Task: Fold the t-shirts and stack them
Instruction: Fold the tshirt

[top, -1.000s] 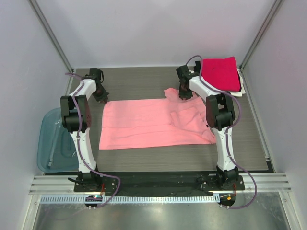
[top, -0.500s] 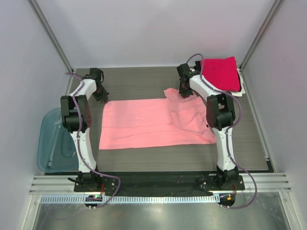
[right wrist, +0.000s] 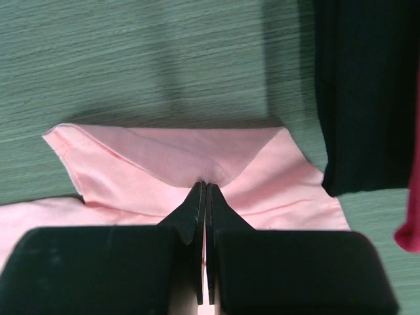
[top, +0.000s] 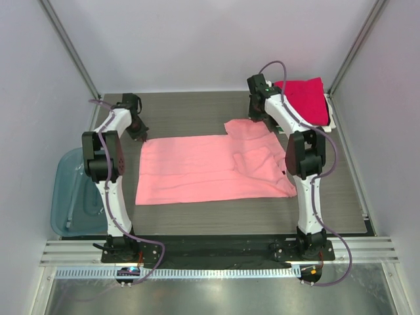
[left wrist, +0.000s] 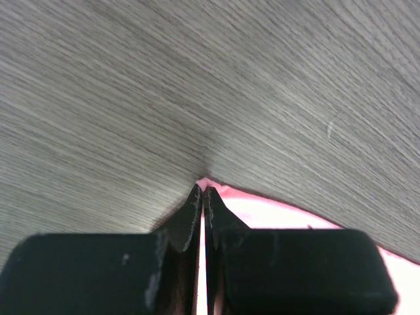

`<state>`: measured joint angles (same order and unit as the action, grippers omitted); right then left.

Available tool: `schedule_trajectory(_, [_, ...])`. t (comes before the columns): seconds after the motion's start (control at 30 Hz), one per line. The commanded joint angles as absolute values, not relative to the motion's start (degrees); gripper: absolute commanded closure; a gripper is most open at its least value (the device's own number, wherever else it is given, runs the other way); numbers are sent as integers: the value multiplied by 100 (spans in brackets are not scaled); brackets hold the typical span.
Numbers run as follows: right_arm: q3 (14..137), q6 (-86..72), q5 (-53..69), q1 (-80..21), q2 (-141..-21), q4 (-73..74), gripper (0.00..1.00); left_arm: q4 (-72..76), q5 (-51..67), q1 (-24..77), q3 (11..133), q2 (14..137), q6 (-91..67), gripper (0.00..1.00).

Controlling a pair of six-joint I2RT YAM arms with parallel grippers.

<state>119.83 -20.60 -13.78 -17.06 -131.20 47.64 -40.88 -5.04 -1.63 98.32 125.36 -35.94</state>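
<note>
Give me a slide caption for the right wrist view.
Right end effector pinches the salmon-pink t-shirt beside a folded black t-shirt.

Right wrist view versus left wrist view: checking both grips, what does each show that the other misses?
Only right wrist: a black folded shirt and a magenta-red shirt edge beside the salmon-pink t-shirt sleeve. Only left wrist: that shirt's bare corner, nothing beside it. Both: the table and a shut grip on the pink cloth, right gripper and left gripper.

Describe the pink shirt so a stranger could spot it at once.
On the grey table, the pink shirt lies spread wide across the middle. Unlike the folded red shirt in the far right corner, it is pale salmon and mostly flat.
</note>
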Motion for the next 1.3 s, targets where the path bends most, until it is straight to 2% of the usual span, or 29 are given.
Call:
schedule_trajectory(0.0, [12208,-1925,-1406,-1679,-12419,4878,99,-4148,-475,-150,9817,12033,-3595,100])
schedule_trajectory(0.27, [11339,-1916,-1433,-1609,-11489,4799,99,-4166,-422,-149,9440,11365,-3586,100])
schedule_trajectory(0.73, [8651,-1977,-1389,-1617,-9239,4245,99,-3815,-395,-141,7683,9836,-3586,100])
schedule_trajectory(1.27, [6434,-2153,-1362,-1617,-7120,4025,99,-3586,-554,-141,6048,8420,-3656,100])
